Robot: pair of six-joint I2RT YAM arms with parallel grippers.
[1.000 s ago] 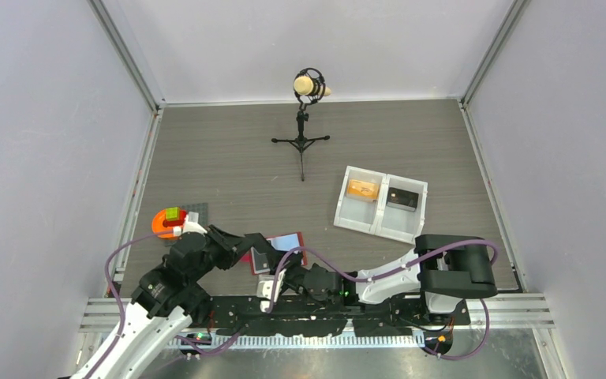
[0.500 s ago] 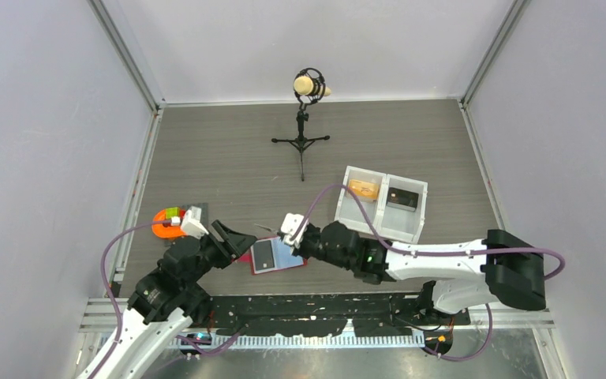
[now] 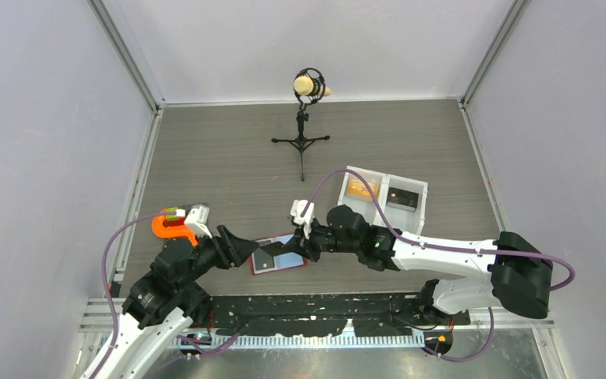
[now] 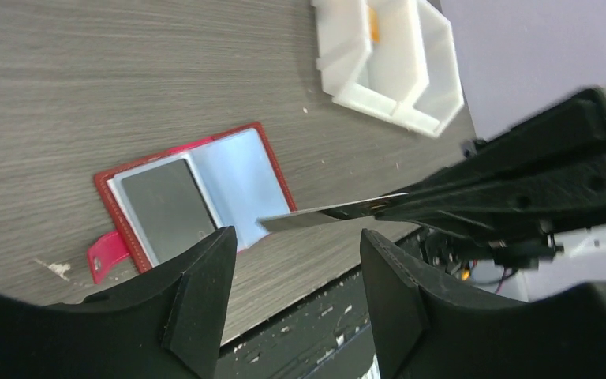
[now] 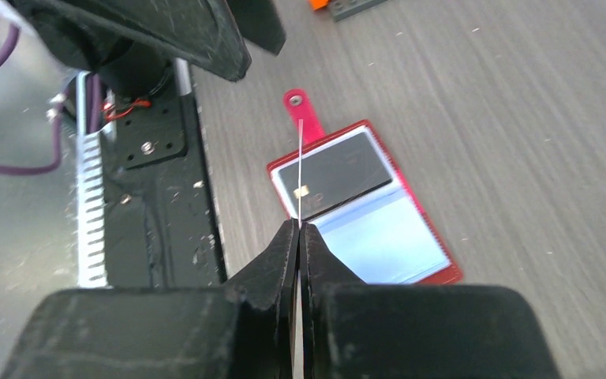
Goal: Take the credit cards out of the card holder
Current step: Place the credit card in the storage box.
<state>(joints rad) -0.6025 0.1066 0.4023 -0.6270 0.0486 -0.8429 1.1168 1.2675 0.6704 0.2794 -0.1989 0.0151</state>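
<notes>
One thin card (image 4: 323, 212) was out, pinched in my right gripper (image 5: 298, 227); one more sat in the card holder (image 4: 241, 170)
My right gripper was pressed together on the thin card, holding it edge-on in the air just above the card holder, which lay open on the table (image 3: 229, 158); my left gripper (image 4: 296, 237) hovered spread and empty near it; a dark grey card (image 4: 166, 207) sat in one half and the other half looked empty; I judged the task about half done; the held card needed putting down, then the grey one had to come out
</notes>
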